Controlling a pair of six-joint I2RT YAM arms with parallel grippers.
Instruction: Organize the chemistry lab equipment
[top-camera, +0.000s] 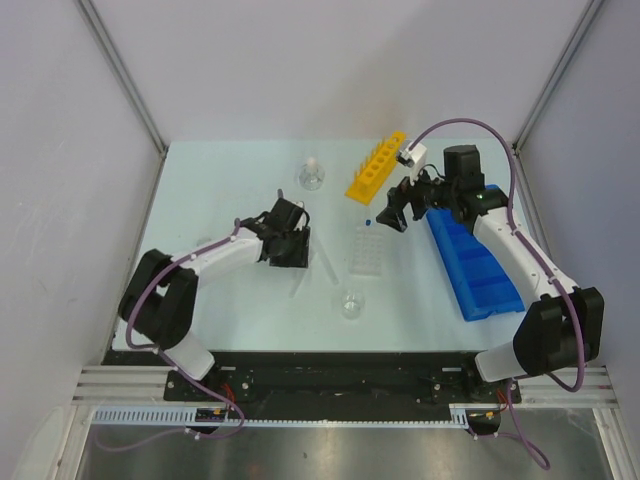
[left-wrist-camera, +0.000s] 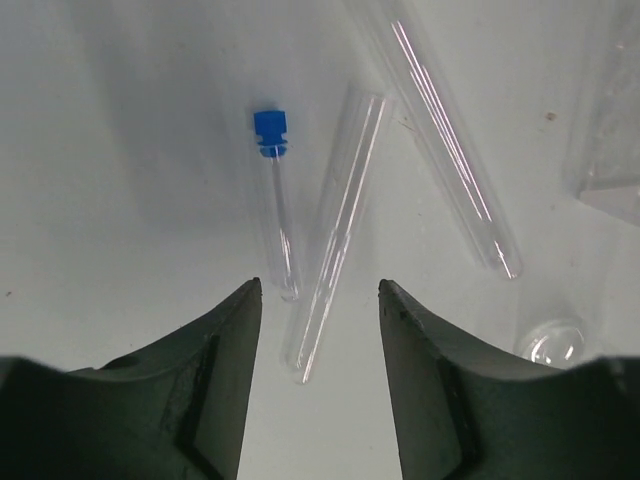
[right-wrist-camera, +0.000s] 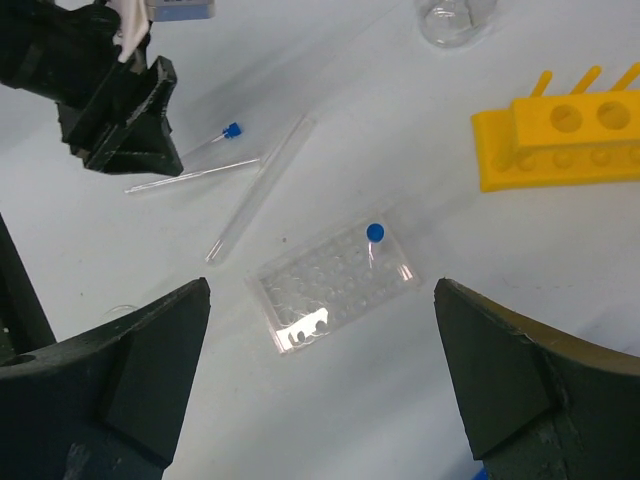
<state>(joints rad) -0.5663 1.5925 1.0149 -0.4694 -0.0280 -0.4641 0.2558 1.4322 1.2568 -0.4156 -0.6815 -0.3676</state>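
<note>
Glass tubes (left-wrist-camera: 450, 140) lie loose on the tabletop (left-wrist-camera: 120, 150) as sorting is taken up: the left tool (left-wrist-camera: 320, 290), parted and empty, is held with an uncapped tube (left-wrist-camera: 335, 230) running into its gap and a thin blue-capped tube (left-wrist-camera: 278, 215) just ahead of one finger (left-wrist-camera: 215, 380). A close and lift is judged next (toward the yellow holed tube rack (right-wrist-camera: 560, 140), presumably). The right wrist view alone makes plain that the right tool (right-wrist-camera: 322, 290), wide open, hangs above the clear tray (right-wrist-camera: 300, 300).
</note>
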